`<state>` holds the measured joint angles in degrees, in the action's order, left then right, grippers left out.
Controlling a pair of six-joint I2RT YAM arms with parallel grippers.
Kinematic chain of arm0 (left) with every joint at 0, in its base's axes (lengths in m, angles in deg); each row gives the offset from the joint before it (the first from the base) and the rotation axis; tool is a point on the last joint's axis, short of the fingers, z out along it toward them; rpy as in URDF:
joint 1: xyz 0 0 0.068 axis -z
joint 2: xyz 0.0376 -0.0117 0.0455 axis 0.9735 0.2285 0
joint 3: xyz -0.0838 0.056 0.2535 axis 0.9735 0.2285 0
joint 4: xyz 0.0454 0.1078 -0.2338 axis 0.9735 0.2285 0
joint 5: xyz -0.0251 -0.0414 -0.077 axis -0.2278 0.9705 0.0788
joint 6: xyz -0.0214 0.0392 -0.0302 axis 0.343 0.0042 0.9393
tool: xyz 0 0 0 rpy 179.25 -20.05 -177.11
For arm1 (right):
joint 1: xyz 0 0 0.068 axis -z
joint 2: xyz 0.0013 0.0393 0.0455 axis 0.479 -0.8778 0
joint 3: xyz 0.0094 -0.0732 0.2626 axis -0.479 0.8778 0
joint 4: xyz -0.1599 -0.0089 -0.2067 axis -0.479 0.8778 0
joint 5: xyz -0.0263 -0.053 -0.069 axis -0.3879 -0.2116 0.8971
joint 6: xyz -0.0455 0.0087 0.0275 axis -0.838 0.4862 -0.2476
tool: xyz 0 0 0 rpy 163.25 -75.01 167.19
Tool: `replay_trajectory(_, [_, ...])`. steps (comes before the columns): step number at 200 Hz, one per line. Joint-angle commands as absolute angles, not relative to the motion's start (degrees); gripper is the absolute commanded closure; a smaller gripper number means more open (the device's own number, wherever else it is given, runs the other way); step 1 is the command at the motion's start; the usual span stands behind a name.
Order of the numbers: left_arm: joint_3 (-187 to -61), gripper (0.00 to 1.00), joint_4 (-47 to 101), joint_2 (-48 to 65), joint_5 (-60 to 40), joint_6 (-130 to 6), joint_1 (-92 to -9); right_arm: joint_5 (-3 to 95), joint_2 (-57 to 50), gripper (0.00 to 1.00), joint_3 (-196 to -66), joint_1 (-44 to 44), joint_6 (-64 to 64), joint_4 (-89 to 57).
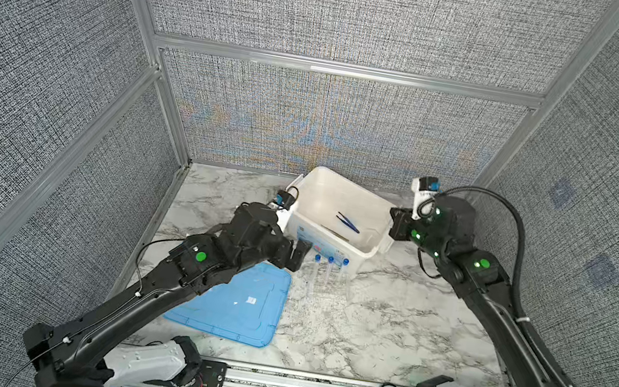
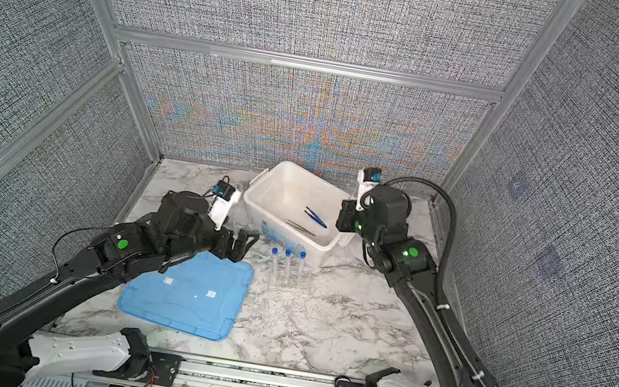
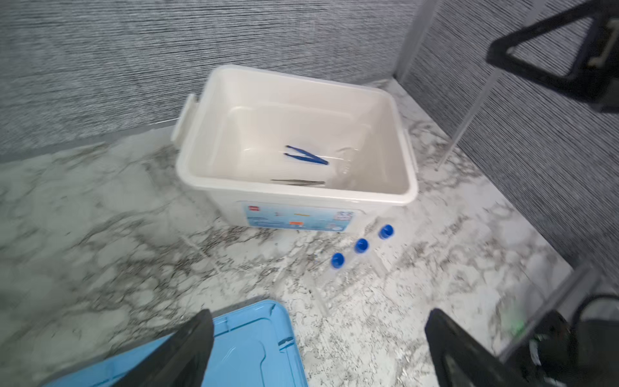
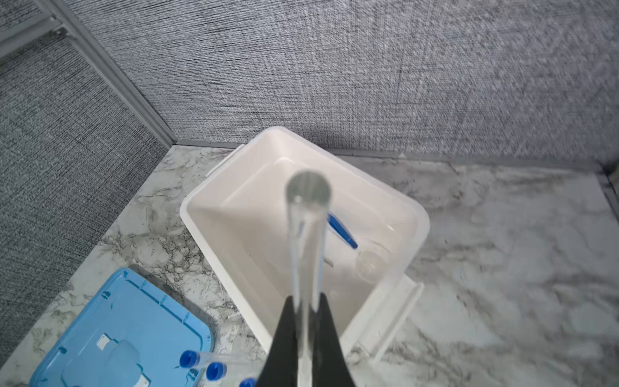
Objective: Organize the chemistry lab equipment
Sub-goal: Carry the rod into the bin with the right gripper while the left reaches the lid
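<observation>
Both top views: blue tweezers point(image 1: 348, 222) and silver tweezers point(image 2: 300, 227) lie in the white tub point(image 1: 346, 192). The three blue-capped tubes point(image 1: 329, 269) stand on the counter point(image 1: 405, 323) just beside it, not yet stowed.

Left wrist view: my left gripper point(image 3: 318, 348) has its jaws wide apart and empty.

Right wrist view: my right gripper point(image 4: 306, 301) has its jaws clamped on a thin stick point(image 4: 306, 241) above the tub. A clear dish point(image 4: 370, 264), I think, lies inside.

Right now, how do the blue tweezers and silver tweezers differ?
The blue tweezers are bright blue, the silver tweezers dull grey. The blue tweezers splay into a V; the silver tweezers look nearly closed. The silver tweezers lie nearer the labelled wall of the tub than the blue tweezers. Both lie flat inside it.
</observation>
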<state>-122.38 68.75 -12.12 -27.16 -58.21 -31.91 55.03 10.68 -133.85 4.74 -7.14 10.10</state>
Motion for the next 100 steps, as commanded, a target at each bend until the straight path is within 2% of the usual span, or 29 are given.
replay_trajectory(1, [-121.0, 0.08, 73.5, -13.6, -31.7, -50.0, -36.0, 49.4, 4.2, 0.95, -139.3, 4.7, -17.8, 10.9])
replay_trajectory(27, [-116.9, 0.1, 74.4, -17.3, -29.4, -46.2, -42.6, 46.7, -4.7, 0.95, -147.3, 4.7, -23.0, 12.9])
replay_trajectory(63, [-110.3, 0.01, 75.4, -21.0, -20.7, -41.3, -55.1, 42.5, -17.3, 0.95, -159.9, 4.4, -32.7, 22.4])
replay_trajectory(100, [-105.1, 0.01, 78.5, -21.0, -15.4, -36.7, -65.2, 38.2, -26.8, 0.96, -165.6, 4.0, -38.4, 28.3])
